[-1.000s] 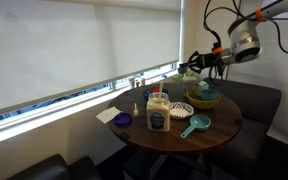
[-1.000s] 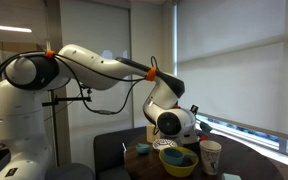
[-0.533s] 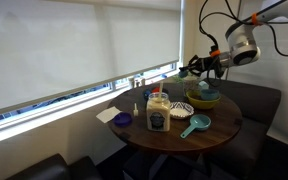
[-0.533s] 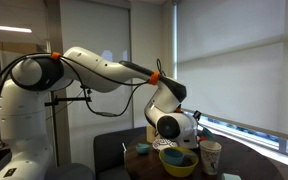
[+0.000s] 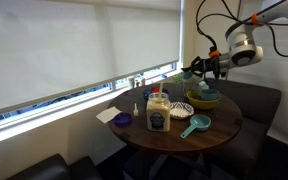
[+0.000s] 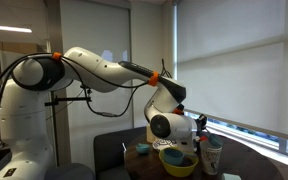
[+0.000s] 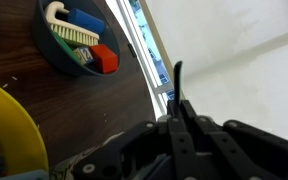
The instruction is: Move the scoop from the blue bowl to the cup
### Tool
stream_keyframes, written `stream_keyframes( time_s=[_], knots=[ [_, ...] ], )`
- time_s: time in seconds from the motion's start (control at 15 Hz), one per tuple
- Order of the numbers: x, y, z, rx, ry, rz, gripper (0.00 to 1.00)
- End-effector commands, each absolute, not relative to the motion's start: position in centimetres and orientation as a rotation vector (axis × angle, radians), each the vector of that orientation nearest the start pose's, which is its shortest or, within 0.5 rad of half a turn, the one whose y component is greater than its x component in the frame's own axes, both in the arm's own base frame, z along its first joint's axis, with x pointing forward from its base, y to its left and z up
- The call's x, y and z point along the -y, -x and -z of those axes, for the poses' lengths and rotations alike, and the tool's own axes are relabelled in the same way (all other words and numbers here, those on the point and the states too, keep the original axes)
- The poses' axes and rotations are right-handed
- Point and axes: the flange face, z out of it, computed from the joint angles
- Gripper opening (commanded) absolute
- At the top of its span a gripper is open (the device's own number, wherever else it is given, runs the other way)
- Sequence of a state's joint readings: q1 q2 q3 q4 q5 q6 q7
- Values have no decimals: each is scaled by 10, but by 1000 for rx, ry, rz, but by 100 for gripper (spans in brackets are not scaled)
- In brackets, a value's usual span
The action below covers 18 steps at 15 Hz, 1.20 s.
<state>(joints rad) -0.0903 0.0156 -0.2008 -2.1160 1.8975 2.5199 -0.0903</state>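
Our pincer (image 7: 177, 108), closed tight on what seems the scoop (image 7: 178, 78), hangs above the counter (image 5: 224, 126) — the carrying step, we judge — next centring over the narrow cup (image 6: 212, 157), then lowering.

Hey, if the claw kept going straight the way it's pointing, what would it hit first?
Probably the window. In the wrist view the claw points beyond the table edge, nothing standing in its line. Depth is unclear; it may be the blind instead.
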Motion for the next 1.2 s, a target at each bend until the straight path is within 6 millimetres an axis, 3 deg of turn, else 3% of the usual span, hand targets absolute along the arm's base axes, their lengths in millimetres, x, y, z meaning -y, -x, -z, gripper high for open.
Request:
stream_keyframes(
  time_s=[0.0,0.47,1.13],
  knots=[
    [164,-544,-444,-1467,1179,561,2],
    [140,-539,-448,-1440,1183,525,2],
    [146,-522,-439,-1538,1078,562,2]
  ],
)
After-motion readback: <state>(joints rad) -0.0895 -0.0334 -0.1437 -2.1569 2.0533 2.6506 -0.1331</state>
